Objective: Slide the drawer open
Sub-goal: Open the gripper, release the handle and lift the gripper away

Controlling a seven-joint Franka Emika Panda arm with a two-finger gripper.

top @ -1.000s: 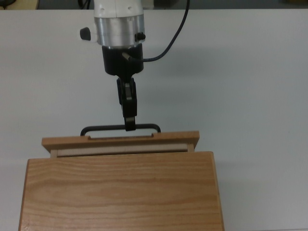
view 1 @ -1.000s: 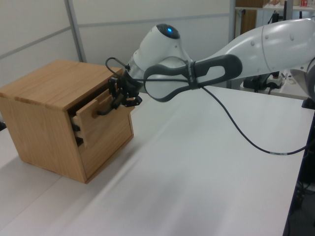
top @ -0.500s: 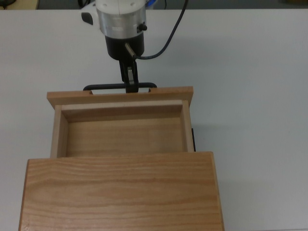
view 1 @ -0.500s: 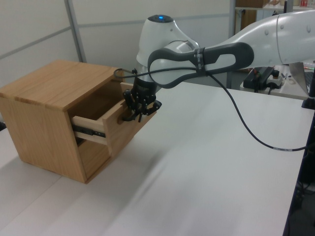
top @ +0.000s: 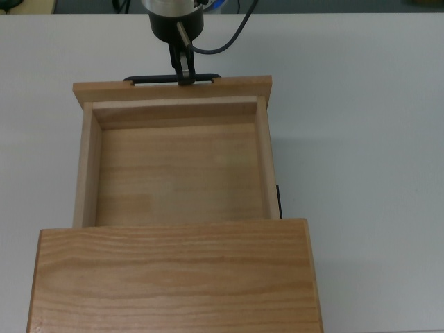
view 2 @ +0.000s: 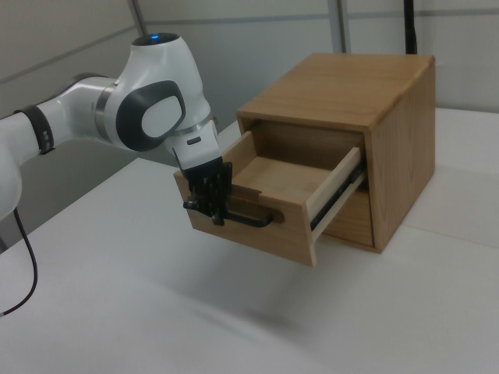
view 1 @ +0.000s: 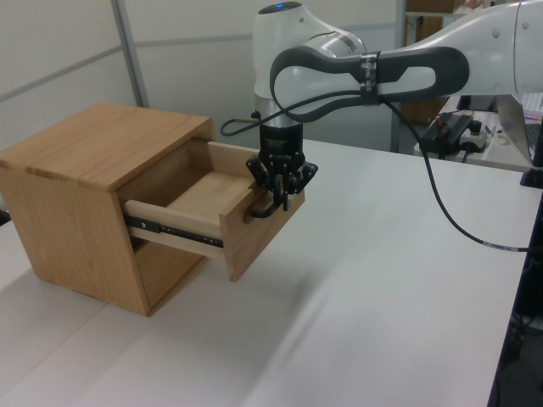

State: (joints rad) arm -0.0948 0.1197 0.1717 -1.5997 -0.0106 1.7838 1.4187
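Gripping the black handle [top: 172, 79] near its middle, the gripper [top: 184, 75] sits at the top centre of the top view, its fingers closed on the bar. The drawer [top: 177, 173] fills the middle of that frame, pulled far out of the cabinet [top: 173, 277], whose top spans the lower part. In the left view the drawer [view 1: 237, 225] juts toward the frame's centre on a dark slide rail [view 1: 174, 229]. Its inside shows bare wood.

Wooden cabinet [view 1: 93, 182] on white table [view 1: 365, 288]; grey wall panels behind.
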